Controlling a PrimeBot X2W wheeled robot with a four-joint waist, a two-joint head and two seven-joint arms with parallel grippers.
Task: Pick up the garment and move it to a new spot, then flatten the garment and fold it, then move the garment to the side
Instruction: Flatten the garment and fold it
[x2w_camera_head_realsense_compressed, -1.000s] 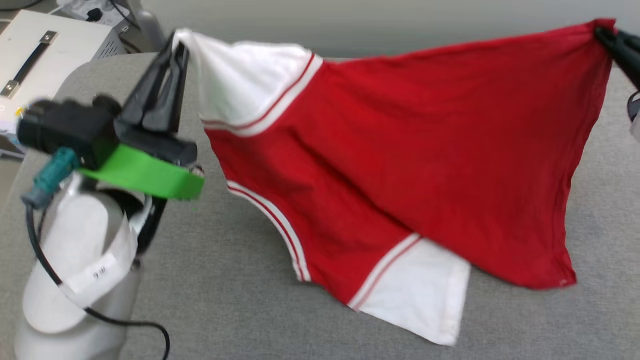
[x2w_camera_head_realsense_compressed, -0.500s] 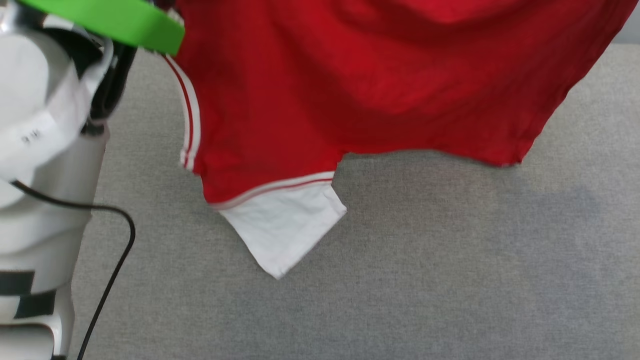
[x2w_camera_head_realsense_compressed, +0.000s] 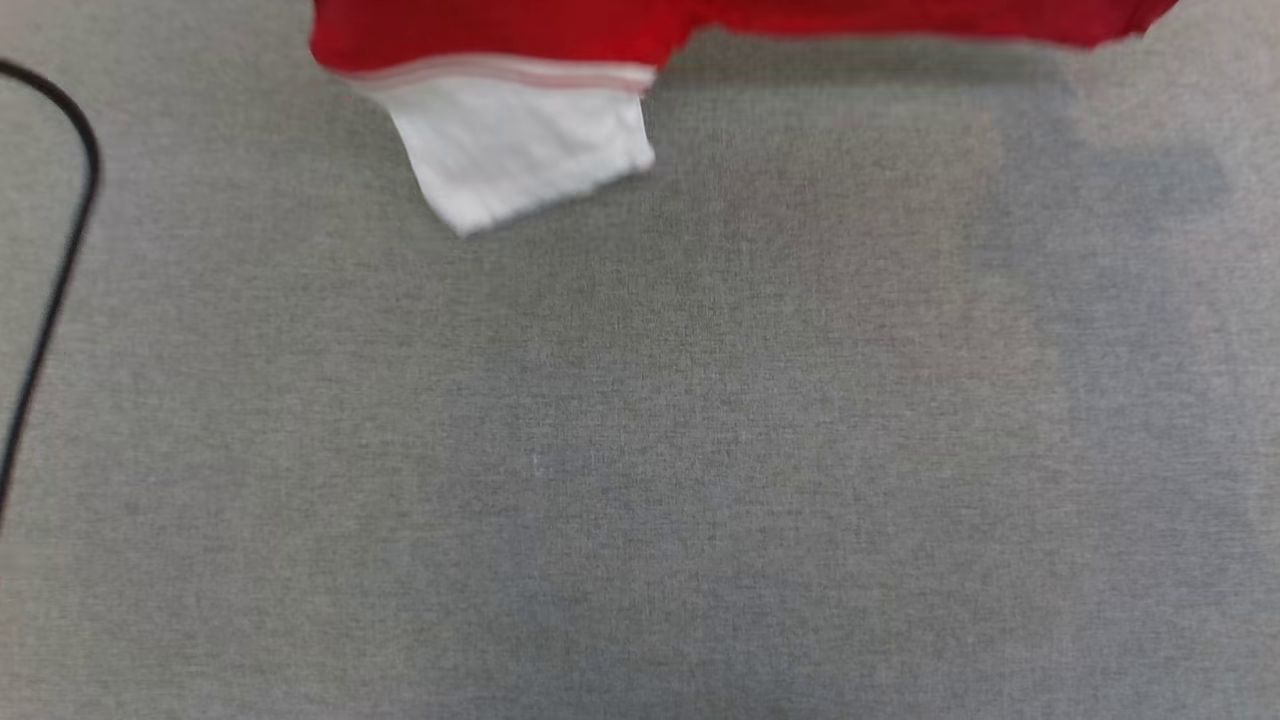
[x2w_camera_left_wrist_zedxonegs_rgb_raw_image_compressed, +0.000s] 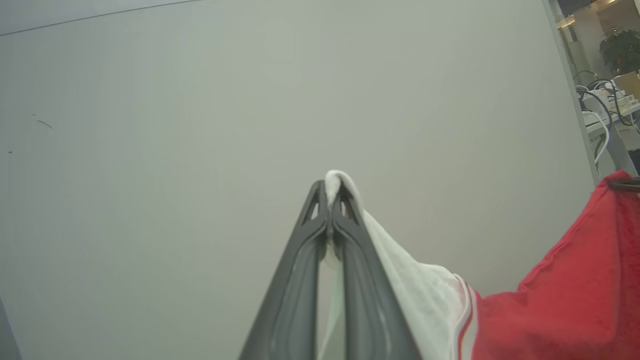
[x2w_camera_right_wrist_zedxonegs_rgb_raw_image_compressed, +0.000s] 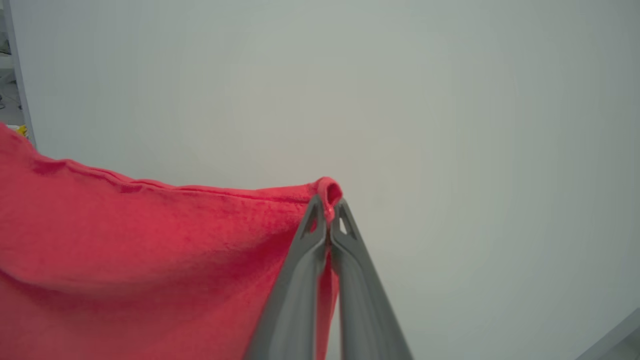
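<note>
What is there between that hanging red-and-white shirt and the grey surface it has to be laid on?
Nothing visible. The jersey T-shirt, pinched by the left gripper and right gripper, hangs over the grey fabric surface. A black cable shows at the head view's left edge, off to the shirt's side.

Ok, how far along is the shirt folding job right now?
Done: the garment is picked up, left end effector shut on a white sleeve, right end effector shut on a red corner. In hand: it hangs spread over the grey surface. Remaining: laying flat, folding, moving aside.
</note>
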